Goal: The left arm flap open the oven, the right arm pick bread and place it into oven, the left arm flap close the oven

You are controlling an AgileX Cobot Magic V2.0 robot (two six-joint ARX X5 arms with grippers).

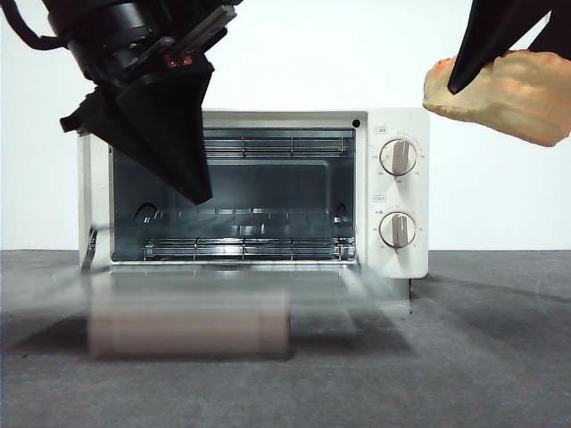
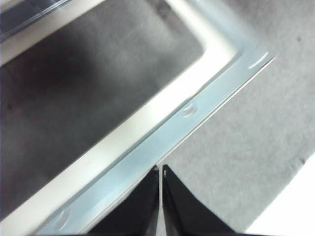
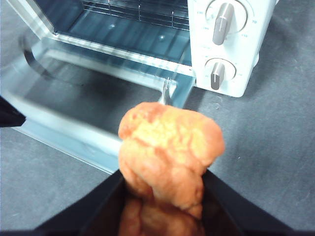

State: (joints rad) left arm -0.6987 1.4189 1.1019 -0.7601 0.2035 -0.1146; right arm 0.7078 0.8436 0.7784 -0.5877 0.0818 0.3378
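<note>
The cream-white oven (image 1: 393,125) stands open at mid table, its wire rack (image 1: 245,248) bare. Its door (image 1: 187,321) lies folded down in front, smeared by motion blur. My left gripper (image 1: 201,192) hangs shut before the cavity's upper left; in the left wrist view its shut tips (image 2: 161,169) sit just above the door's metal edge (image 2: 197,113), with nothing between them. High at the right, beyond the knob panel, my right gripper (image 1: 459,85) is shut on the golden-orange bread (image 1: 513,94). The right wrist view shows the bread (image 3: 167,152) between the jaws of this gripper (image 3: 162,177), above the door's right corner.
Two beige knobs (image 1: 398,157) (image 1: 397,229) sit on the oven's right panel. Grey table cloth (image 1: 482,357) spreads in front of and right of the oven. A white wall stands behind.
</note>
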